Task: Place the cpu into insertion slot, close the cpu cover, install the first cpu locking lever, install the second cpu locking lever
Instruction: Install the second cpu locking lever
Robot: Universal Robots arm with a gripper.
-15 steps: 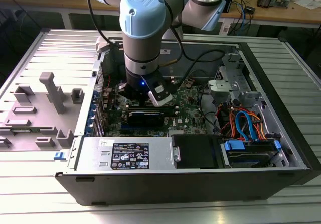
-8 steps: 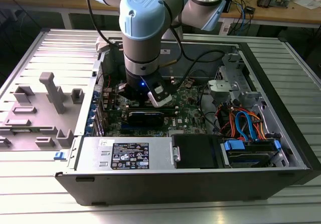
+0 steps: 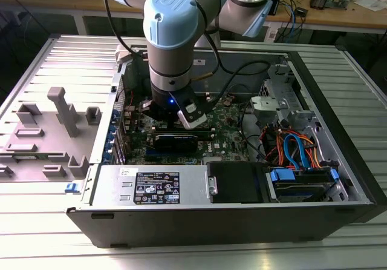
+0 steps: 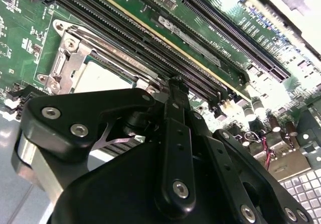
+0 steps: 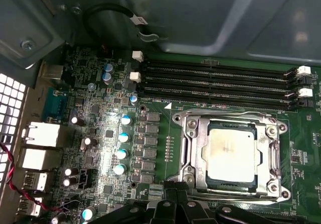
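Ribbed aluminium tabletop [image 3: 36, 246] carries an open computer case [image 3: 338, 218] lying on its side, with a grey fixture block [image 3: 57, 109] standing apart toward the exterior view's left. Inside the case lie a green circuit board [image 5: 173, 143], a silver power supply box [image 3: 154, 185], a black drive bay [image 3: 236, 182] and a bundle of orange and blue cables [image 3: 296, 149]. The arm reaches down into the case over the board. On the board, the cpu [image 5: 231, 152] sits flat within the insertion slot [image 5: 257, 188], and the cpu cover [image 5: 273, 153] lies closed around it, its silver frame bordering the chip. Long black memory slots [image 5: 215, 83] run just beside the socket. The gripper [image 4: 173, 91] hangs near the socket's edge; its fingers [image 4: 175, 133] appear drawn together with nothing between them.
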